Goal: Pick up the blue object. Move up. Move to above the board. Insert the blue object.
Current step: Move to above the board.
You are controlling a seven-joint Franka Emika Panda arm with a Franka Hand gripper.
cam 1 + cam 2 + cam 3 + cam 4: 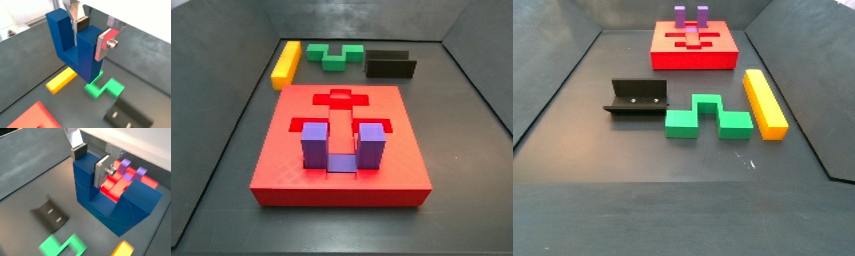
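Gripper: the gripper [90, 31] appears only in the wrist views; its silver fingers [104, 44] are clamped on the blue object, one plate against the outer face of a prong and the other plate down in the slot between the prongs. In both side views the gripper is out of frame.

Blue object: the blue object [75, 50] hangs in the gripper's grip, clear of the floor and above the green block, its two prongs pointing up and its base lowest. It also fills the middle of a wrist view [110, 203]. It does not show in either side view.

Board: the board [341, 148] lies flat on the dark floor, well apart from the green block, and is seen in both side views [694, 47]. A corner of it shows in a wrist view [35, 118], and more of it behind the blue object [137, 180].

Purple block: a purple U-shaped block [338, 146] stands in a recess of the board, prongs up, on the board's half away from the green block.

Green block: the green block [708, 116] lies on the floor, the landmark for the rest.

Yellow bar: a long yellow bar [764, 101] lies just beside the green block.

Fixture: the fixture [636, 98] stands on the green block's other side, near it.
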